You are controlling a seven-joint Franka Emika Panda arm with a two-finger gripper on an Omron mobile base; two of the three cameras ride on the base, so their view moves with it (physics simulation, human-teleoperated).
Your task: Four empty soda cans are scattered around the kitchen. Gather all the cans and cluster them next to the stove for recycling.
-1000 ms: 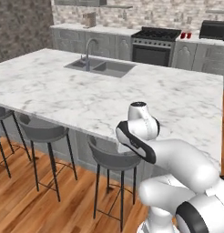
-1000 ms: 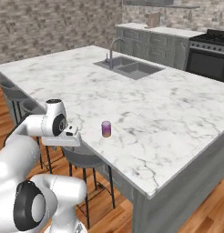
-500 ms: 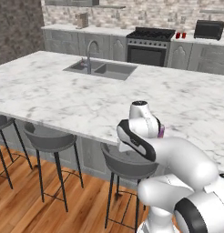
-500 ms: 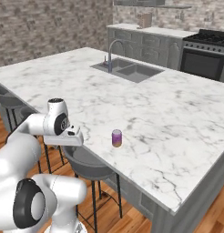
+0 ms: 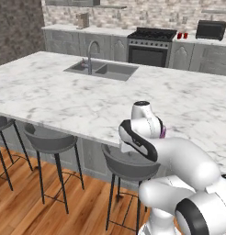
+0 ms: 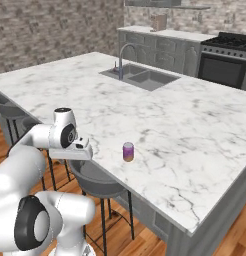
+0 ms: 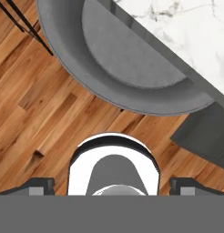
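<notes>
Right now your claw [image 7: 112,186] hangs wide open and grasps nothing, pointed down over a grey bar stool [image 7: 127,68] and the wooden floor [image 7: 36,113] beside the marble island tabletop [image 6: 160,115]. You see the two dark fingertips [image 7: 41,185] spread far apart at the bottom of the hand view. One purplish-pink soda can [image 6: 128,151] stands upright on the tabletop near its front edge, just beyond the hand, untouched; in the left base view a sliver of it [image 5: 163,133] peeks out behind the arm. Across the kitchen, the stove [image 5: 151,45] sits in the back counter, and two red soda cans [image 5: 182,35] stand close together just to its right. A sink [image 5: 102,69] with a curved tap is set in the island.
</notes>
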